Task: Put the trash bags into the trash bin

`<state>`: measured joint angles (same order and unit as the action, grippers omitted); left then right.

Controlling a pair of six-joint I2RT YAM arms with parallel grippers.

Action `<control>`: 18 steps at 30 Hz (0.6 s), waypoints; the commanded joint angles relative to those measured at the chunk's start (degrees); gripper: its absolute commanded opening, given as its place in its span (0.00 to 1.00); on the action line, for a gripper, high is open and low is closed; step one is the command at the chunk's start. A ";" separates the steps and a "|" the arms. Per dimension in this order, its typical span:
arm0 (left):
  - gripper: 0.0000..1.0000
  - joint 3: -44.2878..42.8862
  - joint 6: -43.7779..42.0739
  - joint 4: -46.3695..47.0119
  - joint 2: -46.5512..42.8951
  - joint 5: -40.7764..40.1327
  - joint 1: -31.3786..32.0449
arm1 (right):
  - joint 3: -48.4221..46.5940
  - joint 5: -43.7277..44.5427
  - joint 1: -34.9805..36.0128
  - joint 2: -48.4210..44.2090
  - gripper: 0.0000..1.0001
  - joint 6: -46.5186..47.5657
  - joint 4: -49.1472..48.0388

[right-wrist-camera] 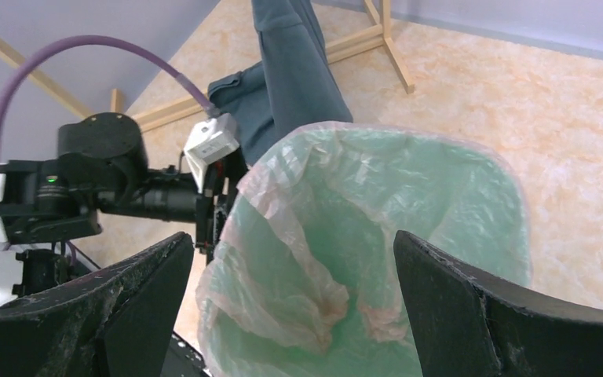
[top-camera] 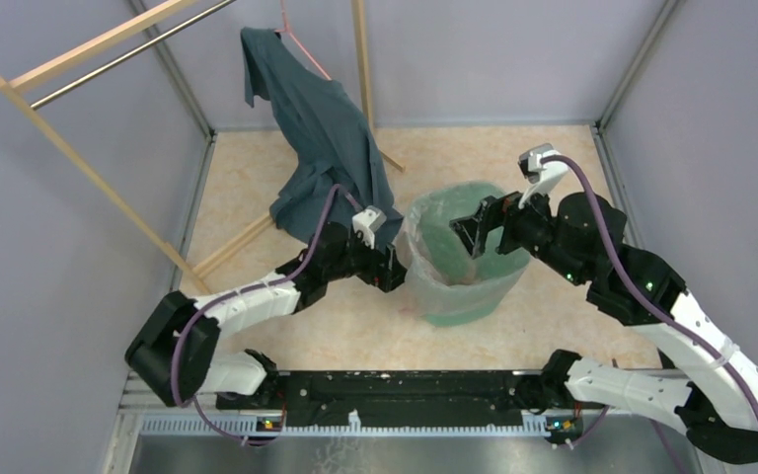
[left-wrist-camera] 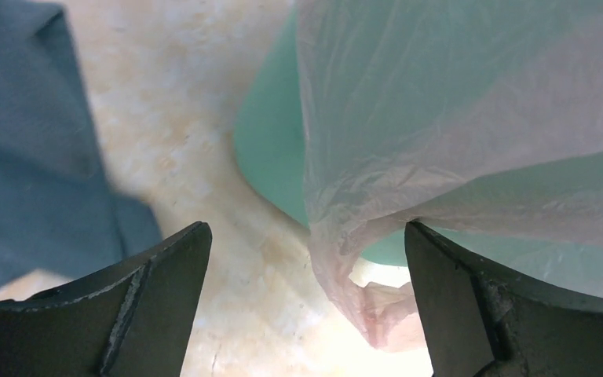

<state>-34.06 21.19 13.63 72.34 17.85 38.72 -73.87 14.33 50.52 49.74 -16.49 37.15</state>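
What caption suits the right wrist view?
Open right gripper over the green bin, pink bag lining it, shirt behind.

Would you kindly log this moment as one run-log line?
trash bag: lining trash bin, edge folded over rim | left gripper: open beside bin, film between jaws | right gripper: open above bin mouth

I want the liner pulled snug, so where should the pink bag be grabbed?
Take the bag by the loose fold hanging outside the bin, level from the left gripper, whose open jaws frame it. That fold seems free of the wall, so probably pinchable alone.
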 commanded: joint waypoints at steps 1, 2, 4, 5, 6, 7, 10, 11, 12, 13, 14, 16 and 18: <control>0.99 -0.77 -7.60 18.56 7.21 11.99 0.04 | 0.45 -0.17 0.19 -2.80 0.99 0.76 -2.16; 0.99 -2.16 -7.49 19.11 9.57 13.84 0.11 | 0.47 0.33 0.19 -3.31 0.99 0.76 -1.81; 0.97 -5.64 -6.31 18.53 14.19 16.79 0.75 | 0.17 1.41 0.19 -4.14 0.99 0.92 -0.96; 0.95 -8.30 -4.99 20.71 18.48 17.00 3.75 | -0.24 2.25 0.19 -5.11 0.99 1.26 -0.19; 0.95 -8.68 -4.86 21.98 19.23 15.78 5.37 | -0.40 2.42 0.19 -5.31 0.99 1.40 -0.01; 0.96 -9.00 -4.70 22.83 19.65 14.09 7.00 | -0.75 2.60 0.19 -5.47 0.99 1.52 0.30; 0.96 -9.62 -3.56 23.85 19.95 9.30 10.54 | -1.88 2.74 0.19 -5.83 0.99 1.59 1.26; 0.96 -9.39 -2.53 23.94 19.74 8.71 10.88 | -2.12 2.91 0.21 -6.06 0.99 1.63 1.53; 0.96 -8.79 -0.97 24.09 19.09 8.25 10.93 | -2.20 3.07 0.19 -6.38 0.99 1.64 1.71; 0.96 -7.27 0.24 24.50 18.18 7.61 10.94 | -2.16 3.35 0.19 -6.68 0.99 1.71 1.89; 0.96 -5.59 1.15 24.83 16.80 7.22 10.94 | -2.20 3.60 0.19 -6.92 0.99 1.77 2.11; 0.96 -1.68 2.57 24.91 13.00 5.88 10.94 | -2.26 4.01 0.19 -7.14 0.99 1.89 2.46; 0.97 2.79 3.62 24.33 7.80 3.43 10.86 | -2.32 4.18 0.17 -7.34 0.99 2.07 2.66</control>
<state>-37.78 21.96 33.43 89.27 25.87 50.09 -73.34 16.82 50.52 43.09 -15.55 39.40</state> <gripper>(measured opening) 0.965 0.985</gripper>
